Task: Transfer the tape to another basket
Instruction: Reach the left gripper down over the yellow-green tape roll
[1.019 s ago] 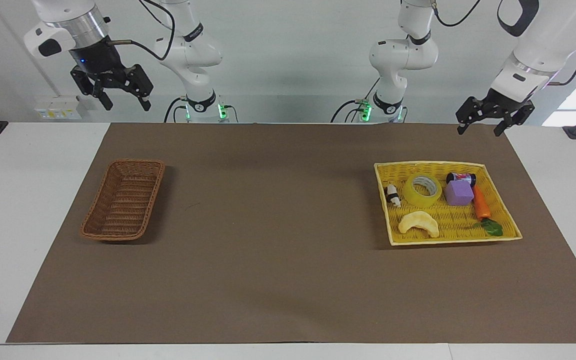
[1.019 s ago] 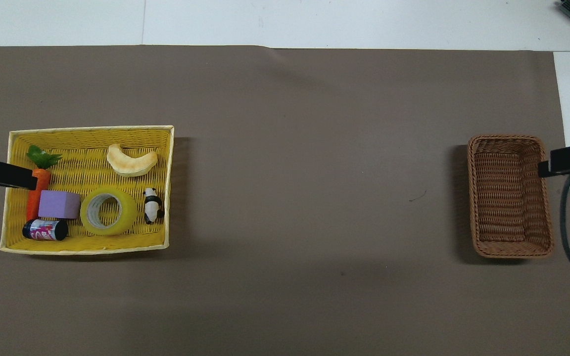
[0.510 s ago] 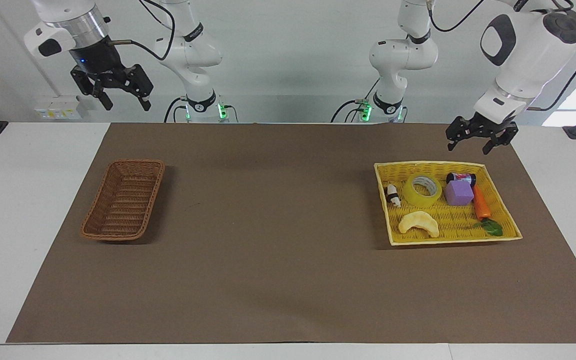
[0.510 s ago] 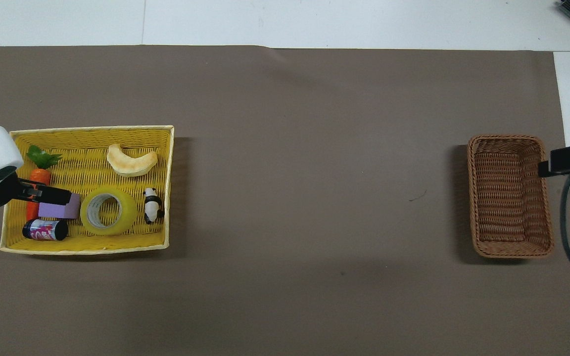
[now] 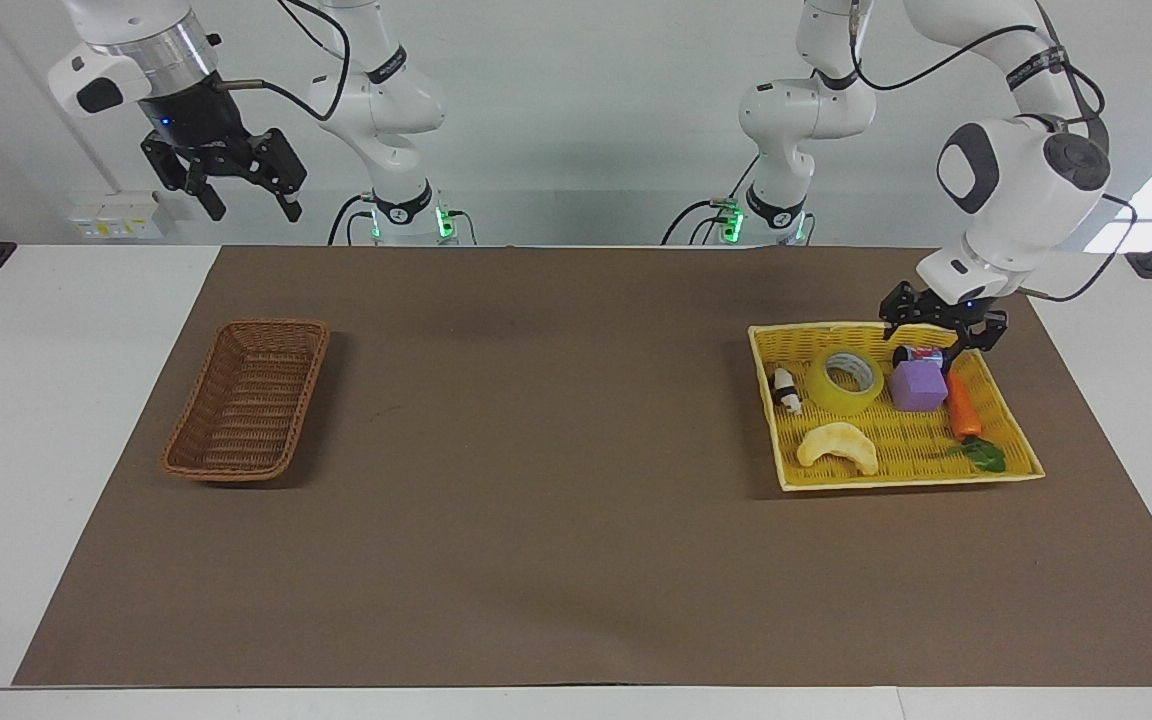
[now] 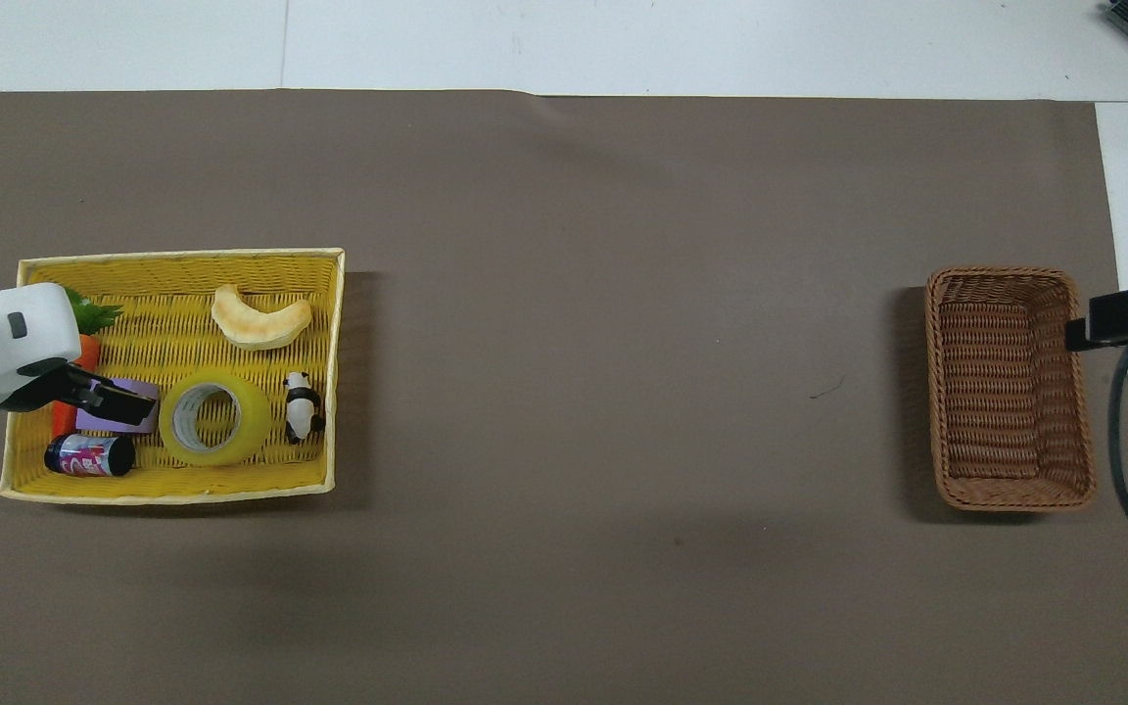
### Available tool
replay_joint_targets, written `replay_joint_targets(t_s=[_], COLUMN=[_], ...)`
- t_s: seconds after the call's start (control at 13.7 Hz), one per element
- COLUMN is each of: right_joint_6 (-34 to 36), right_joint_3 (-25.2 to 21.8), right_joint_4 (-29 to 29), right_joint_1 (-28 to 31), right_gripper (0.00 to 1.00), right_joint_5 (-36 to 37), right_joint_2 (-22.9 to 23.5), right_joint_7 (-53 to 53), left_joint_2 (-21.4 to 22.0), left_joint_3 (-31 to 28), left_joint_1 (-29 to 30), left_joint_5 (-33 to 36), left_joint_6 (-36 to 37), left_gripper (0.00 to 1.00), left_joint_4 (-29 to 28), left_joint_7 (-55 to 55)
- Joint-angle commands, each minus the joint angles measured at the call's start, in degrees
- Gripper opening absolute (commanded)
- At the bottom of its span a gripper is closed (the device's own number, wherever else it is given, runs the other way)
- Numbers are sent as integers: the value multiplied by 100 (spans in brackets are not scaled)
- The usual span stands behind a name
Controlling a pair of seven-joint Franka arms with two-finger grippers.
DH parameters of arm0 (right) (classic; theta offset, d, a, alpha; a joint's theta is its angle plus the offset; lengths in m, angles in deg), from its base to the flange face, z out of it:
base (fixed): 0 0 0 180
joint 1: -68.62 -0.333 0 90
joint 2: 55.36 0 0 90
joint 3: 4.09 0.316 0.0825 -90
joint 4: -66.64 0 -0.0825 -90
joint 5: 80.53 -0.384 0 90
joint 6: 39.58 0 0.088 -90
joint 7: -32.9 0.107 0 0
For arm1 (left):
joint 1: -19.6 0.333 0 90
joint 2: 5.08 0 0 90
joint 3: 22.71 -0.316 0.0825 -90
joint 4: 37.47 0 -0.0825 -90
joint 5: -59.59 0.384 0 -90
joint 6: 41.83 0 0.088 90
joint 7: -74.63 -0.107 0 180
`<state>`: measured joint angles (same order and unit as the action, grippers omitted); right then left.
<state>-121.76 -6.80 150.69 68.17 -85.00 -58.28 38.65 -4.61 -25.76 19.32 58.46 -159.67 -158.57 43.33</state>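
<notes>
Now we hold our left gripper (image 5: 943, 338) (image 6: 112, 400) low over the wide, shallow bright yellow woven tray (image 5: 1018, 432) (image 6: 172, 487), above the corner nearest our left arm's base, with its fingers spread apart and holding nothing. From the facing camera its tips hang just above the small dark can with a colourful label (image 5: 921, 354) (image 6: 89, 455) and the lilac foam cube (image 5: 917, 386) (image 6: 138, 421); whether they touch either one, we cannot quite tell.

Our wide ring-shaped roll of translucent yellow packing tape with a pale grey core (image 5: 844, 381) (image 6: 214, 418) lies flat in that tray, between the cube and a small black-and-white panda figure (image 5: 786, 389) (image 6: 302, 406). A pale yellow crescent-shaped toy (image 5: 838, 446) (image 6: 260, 317) lies farther from us than the tape, and an orange toy carrot with green leaves (image 5: 963, 412) (image 6: 82, 323) lies along the tray's side toward the left arm's end of the table.

Our narrow brown wicker basket with rounded corners (image 5: 248, 399) (image 6: 1008, 387) stands well apart, toward the right arm's end of the brown table mat (image 5: 556, 480) (image 6: 623, 294), with nothing in it. Our right arm waits, its right gripper (image 5: 241, 200) (image 6: 1127, 315) raised high, beside the basket's edge as seen from overhead, fingers spread and empty.
</notes>
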Motion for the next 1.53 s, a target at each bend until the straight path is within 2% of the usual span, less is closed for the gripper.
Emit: replay_joint_targets(t_s=[0.0,0.07,0.22,0.36,0.44,0.51,0.66,0.8,0.95,1.24,1.46], right_joint_6=[-105,-105,-105,-105,-105,-105,-105,-105,-105,-105,-105], right_joint_3=[24,24,24,24,24,24,24,24,24,24,24], right_joint_4=[147,147,155,147,147,147,147,155,147,155,155], right_joint_1=[19,19,19,19,19,19,19,19,19,19,19], right_gripper=[100,100,100,100,100,100,100,100,100,100,100], right_joint_5=[51,51,51,51,51,51,51,51,51,60,51], right_joint_2=[-121,-121,-121,-121,-121,-121,-121,-121,-121,-121,-121], right_joint_7=[-83,-83,-83,-83,-83,-83,-83,-83,-83,-83,-83], left_joint_2=[-283,-345,-451,-460,-469,-469,-486,-469,-486,-469,-486], left_joint_3=[24,15,24,24,24,24,24,24,24,15,15], left_joint_1=[-51,-60,-60,-60,-60,-60,-51,-51,-60,-69,-156], left_joint_5=[-81,-81,-81,-98,-98,-133,-387,-502,-503,-503,-503], left_joint_6=[-633,-713,-1054,-1337,-1356,-1356,-1303,-1155,-1066,-1075,-1110], left_gripper=[100,100,79,66,53,50,53,64,67,67,67], left_joint_4=[-342,-457,-729,-975,-1002,-1011,-872,-609,-467,-580,-721], left_joint_7=[-218,-314,-421,-412,-412,-412,-421,-412,-429,-1263,-1414])
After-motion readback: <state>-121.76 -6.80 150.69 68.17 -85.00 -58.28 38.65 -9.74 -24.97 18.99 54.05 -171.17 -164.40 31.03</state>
